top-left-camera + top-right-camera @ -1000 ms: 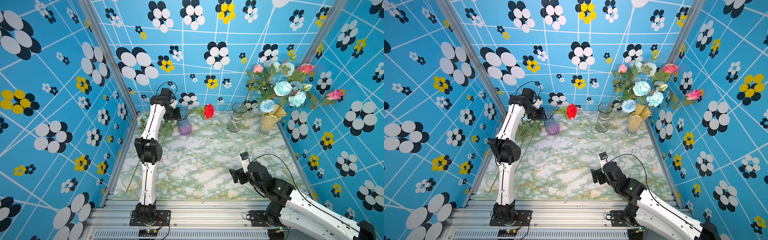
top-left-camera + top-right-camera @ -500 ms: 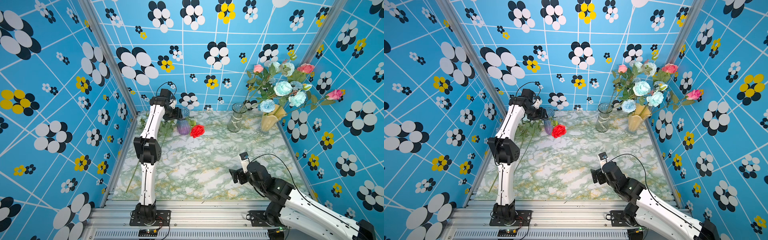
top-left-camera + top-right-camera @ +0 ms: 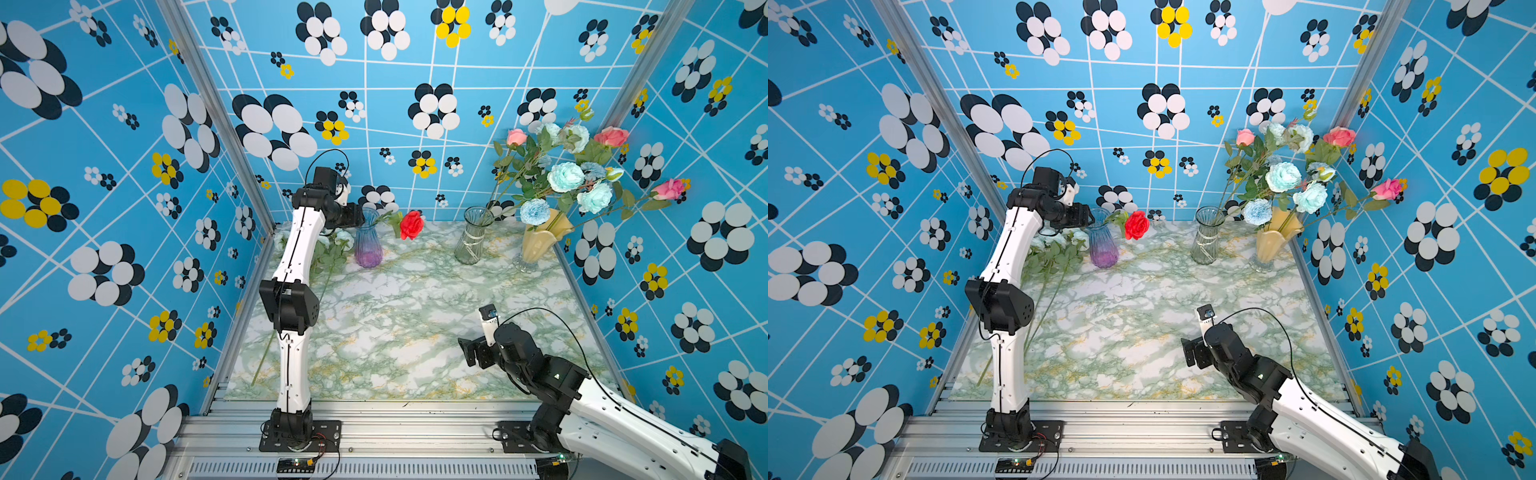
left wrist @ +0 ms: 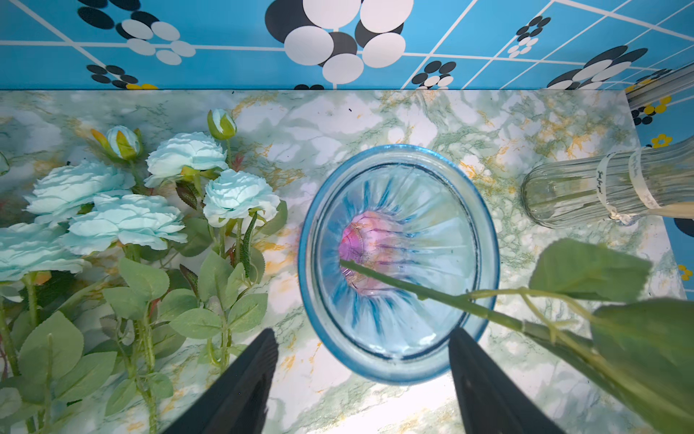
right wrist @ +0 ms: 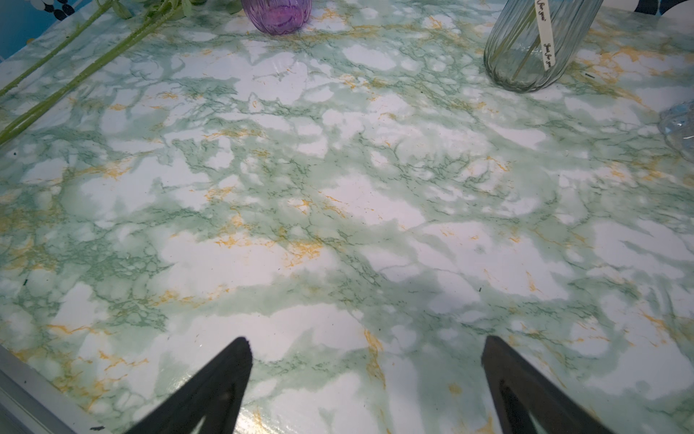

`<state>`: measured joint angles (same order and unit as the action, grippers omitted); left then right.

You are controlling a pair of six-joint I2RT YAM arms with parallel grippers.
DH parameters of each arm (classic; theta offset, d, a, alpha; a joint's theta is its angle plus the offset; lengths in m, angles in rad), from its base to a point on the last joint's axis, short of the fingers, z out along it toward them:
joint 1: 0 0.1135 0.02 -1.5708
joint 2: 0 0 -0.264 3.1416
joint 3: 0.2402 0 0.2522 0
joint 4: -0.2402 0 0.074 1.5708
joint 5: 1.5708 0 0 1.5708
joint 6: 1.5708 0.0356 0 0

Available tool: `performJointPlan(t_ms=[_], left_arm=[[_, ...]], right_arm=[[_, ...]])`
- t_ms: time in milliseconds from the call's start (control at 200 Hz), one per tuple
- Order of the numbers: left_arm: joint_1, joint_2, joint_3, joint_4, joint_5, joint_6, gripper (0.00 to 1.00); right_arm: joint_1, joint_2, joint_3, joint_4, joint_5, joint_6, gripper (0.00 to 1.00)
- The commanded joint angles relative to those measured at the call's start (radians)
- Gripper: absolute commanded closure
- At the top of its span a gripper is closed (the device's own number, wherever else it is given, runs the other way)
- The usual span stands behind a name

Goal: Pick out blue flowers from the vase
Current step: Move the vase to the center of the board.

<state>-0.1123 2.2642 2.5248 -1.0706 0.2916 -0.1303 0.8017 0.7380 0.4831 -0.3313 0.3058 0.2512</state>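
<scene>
My left pincer (image 4: 362, 334) is hanging with jaws apart above the purple vase (image 4: 306, 259), gripping nothing. Some blue flowers (image 4: 124, 221) are lying beside it; others are apparently standing in the yellow vase (image 3: 540, 243). My right pincer (image 5: 366, 344) is gaping too.

Mid table (image 3: 395, 332) open, wide passage. Back row blocked: purple vase (image 3: 368, 249), clear vase (image 3: 471, 241), yellow vase (image 3: 540, 245). Loose blue flowers (image 4: 124, 221) crowd back-left corner; red rose (image 3: 411, 224) stem crosses purple vase mouth.
</scene>
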Motion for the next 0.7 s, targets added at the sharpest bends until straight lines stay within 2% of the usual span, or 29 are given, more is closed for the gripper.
performJointPlan(t_ms=[0,50,135,300,340,445,525,625,700], left_arm=[[-0.001,-0.091,-0.03,0.033,-0.007,-0.027,0.24],[-0.003,-0.141,-0.076,0.074,-0.022,-0.036,0.24],[-0.01,-0.284,-0.234,0.189,-0.06,-0.052,0.23],[-0.064,-0.675,-0.71,0.48,-0.214,-0.052,0.23],[-0.086,-0.765,-0.826,0.544,-0.257,-0.051,0.18],[-0.167,-1.009,-1.089,0.689,-0.347,-0.046,0.19],[-0.262,-1.15,-1.264,0.769,-0.401,-0.034,0.2],[-0.37,-1.268,-1.446,0.875,-0.436,-0.037,0.2],[-0.445,-1.304,-1.588,0.981,-0.484,-0.034,0.21]], right_arm=[[-0.004,0.003,0.018,0.009,0.013,0.005,0.01],[-0.004,0.0,0.017,0.007,0.016,0.006,0.01],[-0.004,-0.018,0.01,0.008,0.03,0.008,0.02],[-0.004,-0.1,-0.02,0.011,0.081,0.012,0.03],[-0.004,-0.12,-0.027,0.011,0.093,0.014,0.03],[-0.006,-0.146,-0.04,0.018,0.12,0.017,0.03],[-0.008,-0.133,-0.044,0.027,0.13,0.019,0.04],[-0.014,-0.099,-0.038,0.036,0.133,0.02,0.04],[-0.023,-0.075,-0.021,0.035,0.14,0.02,0.04]])
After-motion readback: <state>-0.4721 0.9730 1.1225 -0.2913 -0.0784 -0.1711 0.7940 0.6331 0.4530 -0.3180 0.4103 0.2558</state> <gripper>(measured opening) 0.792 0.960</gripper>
